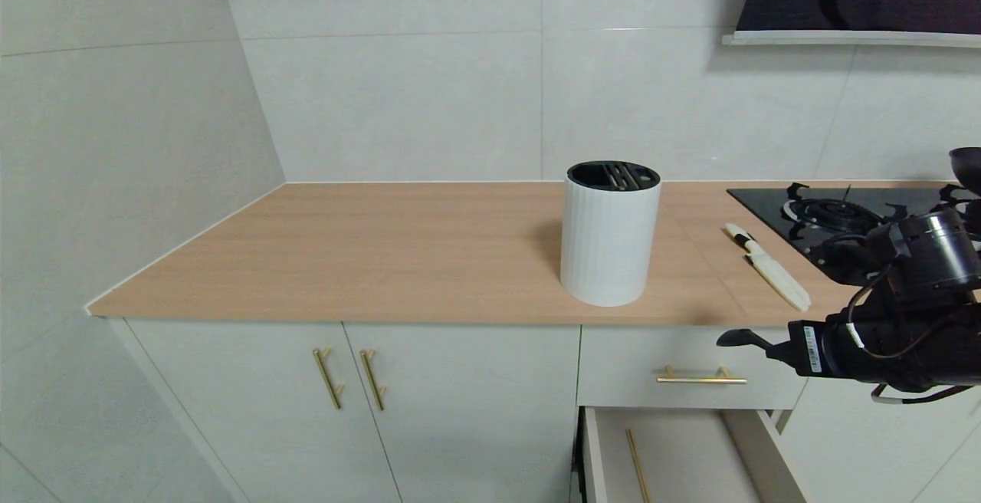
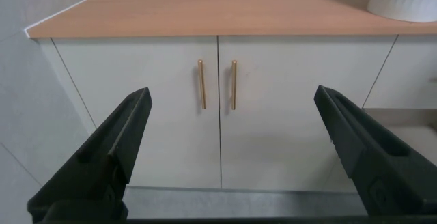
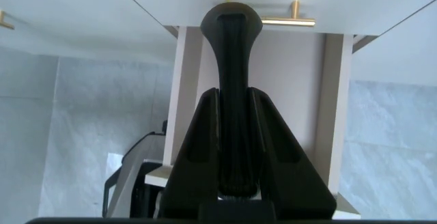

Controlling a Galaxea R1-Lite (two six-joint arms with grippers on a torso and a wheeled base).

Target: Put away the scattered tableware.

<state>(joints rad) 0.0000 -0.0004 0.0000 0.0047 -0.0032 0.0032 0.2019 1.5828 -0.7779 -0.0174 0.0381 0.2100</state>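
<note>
Where wood counter (image 1: 398, 258) meets tiled wall (image 1: 398, 104), left claw (image 2: 232, 98) spread, right claw (image 3: 233, 101) clamping utensil (image 3: 232, 26).

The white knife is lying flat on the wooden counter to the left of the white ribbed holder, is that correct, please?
Not quite: the side is wrong. The head view shows the white knife lying flat on the wooden counter to the right of the white ribbed holder, between it and the gas hob.
</note>
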